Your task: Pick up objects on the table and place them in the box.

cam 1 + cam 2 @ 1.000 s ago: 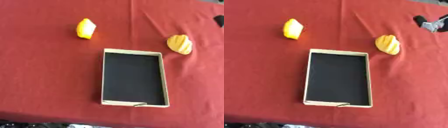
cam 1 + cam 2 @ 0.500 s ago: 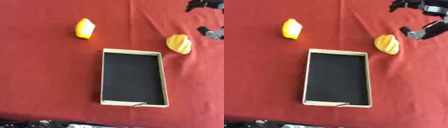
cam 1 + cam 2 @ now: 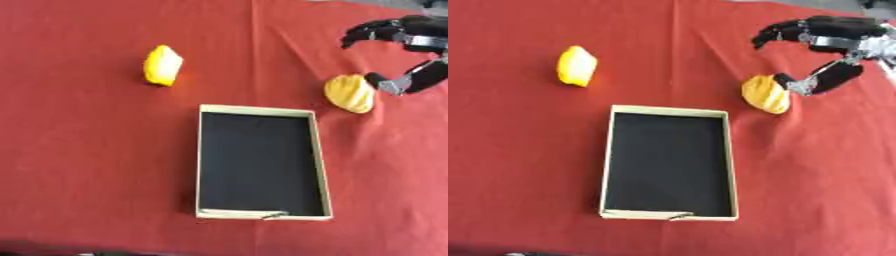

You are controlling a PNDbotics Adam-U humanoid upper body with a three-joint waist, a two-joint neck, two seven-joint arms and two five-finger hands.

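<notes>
Red tabletop [image 3: 518, 165], one, covering the whole field. One robot hand is visible, the right robot hand [image 3: 833, 42], entering from the upper right; the left robot hand appears in neither view.

One box [image 3: 668, 162], shallow and rectangular, with pale cardboard walls and a black floor, lies below and to the left of the right robot hand, apart from it. Nothing lies inside it.

The right robot hand is spread wide: its fingers [image 3: 773, 34] arch forward above, and its thumb [image 3: 824, 80] reaches down and inward below, with an open gap between them.

Two yellow objects rest on the tabletop, both outside the box. The near yellow object [image 3: 765, 94], rounded and ribbed, lies just below the fingers, with the thumb tip at its right side; whether they touch cannot be told. It sits just beyond the box's upper right corner. The far yellow object [image 3: 576, 65] lies well to the left of the hand, beyond the box's upper left corner.
</notes>
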